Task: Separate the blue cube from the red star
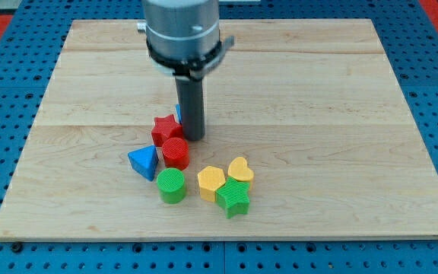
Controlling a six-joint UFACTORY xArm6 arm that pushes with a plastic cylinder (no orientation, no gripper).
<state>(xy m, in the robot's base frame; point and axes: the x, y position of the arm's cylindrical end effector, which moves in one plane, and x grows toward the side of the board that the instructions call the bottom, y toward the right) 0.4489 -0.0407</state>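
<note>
The red star (164, 128) lies on the wooden board (318, 152) left of centre. The blue cube (177, 113) is almost hidden behind the rod; only a thin blue sliver shows at the rod's left edge, just above the star. My tip (194, 138) rests on the board right beside the red star's right side, and above the red cylinder (176, 152).
A blue triangle (144, 161) lies below and left of the star. A green cylinder (172, 186), a yellow pentagon-like block (211, 181), a yellow heart (240, 170) and a green star (233, 199) cluster toward the view's bottom.
</note>
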